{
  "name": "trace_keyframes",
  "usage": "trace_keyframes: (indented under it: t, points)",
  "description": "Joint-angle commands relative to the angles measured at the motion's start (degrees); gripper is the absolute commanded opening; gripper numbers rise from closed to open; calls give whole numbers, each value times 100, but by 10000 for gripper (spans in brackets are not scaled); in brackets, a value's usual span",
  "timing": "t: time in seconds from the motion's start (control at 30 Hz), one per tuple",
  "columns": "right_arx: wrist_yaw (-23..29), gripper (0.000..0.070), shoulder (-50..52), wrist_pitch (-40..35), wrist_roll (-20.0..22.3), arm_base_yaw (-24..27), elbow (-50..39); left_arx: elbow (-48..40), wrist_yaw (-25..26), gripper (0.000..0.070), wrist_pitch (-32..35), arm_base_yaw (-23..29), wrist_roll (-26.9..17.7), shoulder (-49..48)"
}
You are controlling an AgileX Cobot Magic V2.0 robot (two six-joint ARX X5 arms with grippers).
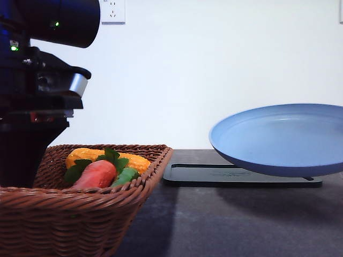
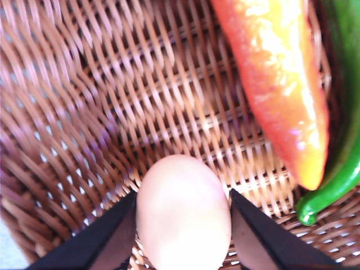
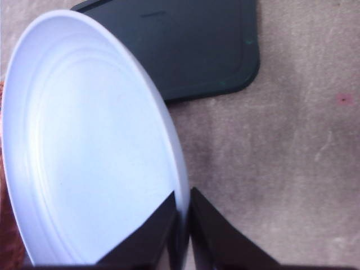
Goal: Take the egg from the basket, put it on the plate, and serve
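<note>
Left gripper jaws clamp egg inside basket. Right gripper jaws pinch plate rim, plate airborne above tray.

Left tool has its black fingers snug around the small pinkish oval egg, down in the brown woven wicker basket, near an orange-red pepper-like vegetable.

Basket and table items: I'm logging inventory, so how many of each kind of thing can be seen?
Egg: 1
Orange-red peppers: 1
Yellow-orange vegetables: 1
Green peppers: 1
Basket: 1
Plate: 1
Black tray: 1
Total: 7
</note>
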State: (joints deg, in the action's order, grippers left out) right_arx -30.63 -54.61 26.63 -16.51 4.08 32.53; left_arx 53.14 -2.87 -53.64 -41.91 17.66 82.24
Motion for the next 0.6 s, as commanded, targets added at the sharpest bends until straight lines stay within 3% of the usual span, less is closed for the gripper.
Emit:
trace_keyframes:
  t: [0.0, 0.3, 0.57]
  points:
    - [-185, 0, -24, -44, -113, -35, 70, 274, -40, 151, 45, -55, -92, 66]
    - [-520, 0, -30, 83, -340, -507, 70, 1621, -35, 151, -13, -317, -221, 37]
    - [-520, 0, -39, 75, -550, -1324, 70, 2223, -33, 151, 1145, -1061, -269, 39]
